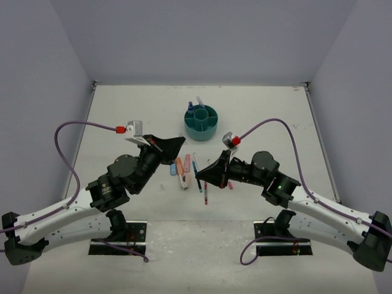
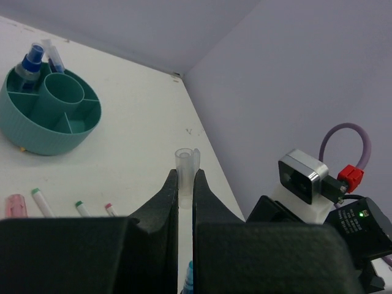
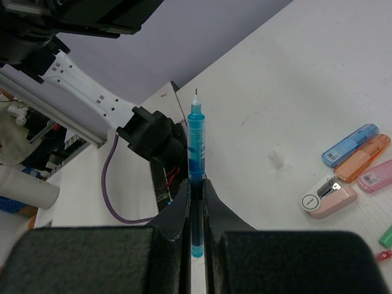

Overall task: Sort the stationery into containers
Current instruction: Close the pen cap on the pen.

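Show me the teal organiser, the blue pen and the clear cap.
teal organiser [image 1: 201, 131], top external view, on its near outer wall.
blue pen [image 3: 196, 141], right wrist view, on its barrel below the tip.
clear cap [image 2: 185, 160], left wrist view, on its upper end.

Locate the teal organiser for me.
In the top view the teal organiser sits far centre on the table, just beyond the cluster of loose pens and markers.

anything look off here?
Yes. The blue pen in the right fingers is uncapped, its bare tip exposed; the left fingers pinch a clear cap on its own.
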`<state>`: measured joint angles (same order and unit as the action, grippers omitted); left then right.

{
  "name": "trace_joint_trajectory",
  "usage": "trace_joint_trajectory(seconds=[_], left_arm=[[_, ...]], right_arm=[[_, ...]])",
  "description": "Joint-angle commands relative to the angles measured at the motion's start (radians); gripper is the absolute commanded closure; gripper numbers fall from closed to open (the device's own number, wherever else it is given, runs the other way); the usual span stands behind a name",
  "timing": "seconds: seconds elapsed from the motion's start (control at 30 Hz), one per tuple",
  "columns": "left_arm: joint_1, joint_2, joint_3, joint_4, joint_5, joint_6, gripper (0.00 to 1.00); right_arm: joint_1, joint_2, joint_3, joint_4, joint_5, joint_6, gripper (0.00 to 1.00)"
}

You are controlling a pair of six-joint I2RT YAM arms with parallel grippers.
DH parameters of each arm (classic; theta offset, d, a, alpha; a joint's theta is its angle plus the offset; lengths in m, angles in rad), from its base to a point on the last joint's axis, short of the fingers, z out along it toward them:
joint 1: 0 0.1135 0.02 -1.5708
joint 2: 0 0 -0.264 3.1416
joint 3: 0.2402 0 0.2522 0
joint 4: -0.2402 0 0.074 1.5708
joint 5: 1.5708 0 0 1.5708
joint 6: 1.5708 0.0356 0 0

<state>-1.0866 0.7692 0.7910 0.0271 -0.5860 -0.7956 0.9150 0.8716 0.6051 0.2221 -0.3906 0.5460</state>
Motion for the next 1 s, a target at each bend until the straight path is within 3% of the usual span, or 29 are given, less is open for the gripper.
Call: trace_joint_trajectory(seconds=[0.0, 0.2, 0.97], left_arm=[[0.003, -0.003, 0.005, 0.123, 0.030, -0.018, 1.00], [0.002, -0.002, 0.001, 0.111, 0.063, -0.017, 1.00], [0.002, 0.050, 0.007, 0.093, 0.126, 0.046, 1.00]], right_arm=[[0.014, 0.030, 0.065, 0.083, 0.039, 0.015, 1.00], [0.013, 0.047, 0.088, 0.050, 0.120, 0.006, 1.00], [0.013, 0.063, 0.144, -0.002, 0.173, -0.020, 1.00]])
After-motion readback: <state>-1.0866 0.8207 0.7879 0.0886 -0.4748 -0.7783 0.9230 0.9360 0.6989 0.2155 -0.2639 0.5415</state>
